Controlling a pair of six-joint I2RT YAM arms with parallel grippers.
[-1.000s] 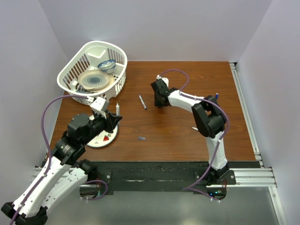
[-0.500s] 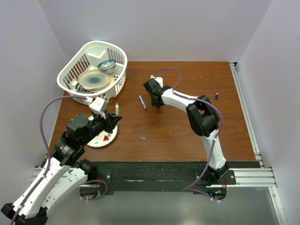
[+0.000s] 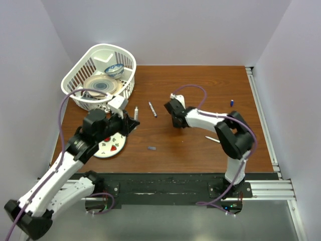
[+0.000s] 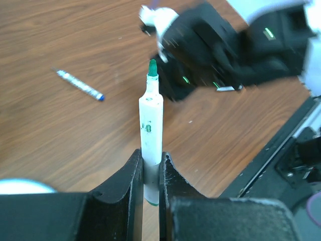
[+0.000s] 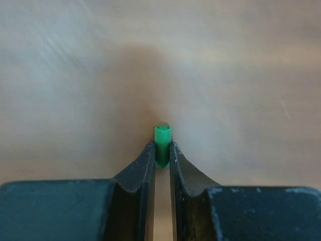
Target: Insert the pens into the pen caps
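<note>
The left arm's fingers (image 4: 136, 168) are closed on the lower barrel of a thin white marker pen with a green tip (image 4: 151, 120). The pen stands straight out from between them, its tip pointing away from the wrist camera and held above the brown wooden table (image 3: 200, 85). In the top view this pen (image 3: 135, 111) sits just right of a white slatted plastic basket (image 3: 128, 60). A small white plate with red strawberry marks (image 3: 111, 146) lies beneath the left arm. The right arm's fingers (image 5: 147, 159) pinch a stubby green plastic cap (image 5: 162, 140), whose open end faces the blurred table surface. That arm reaches over the middle of the table. A second white pen with a blue tip (image 3: 152, 109) lies flat between the two arms' ends. A third white pen (image 3: 212, 139) lies beside the right arm's elbow. A tiny blue cap (image 3: 231, 103) rests well apart, near the right edge. A grey-purple cap (image 3: 151, 148) lies alone towards the near edge.
</note>
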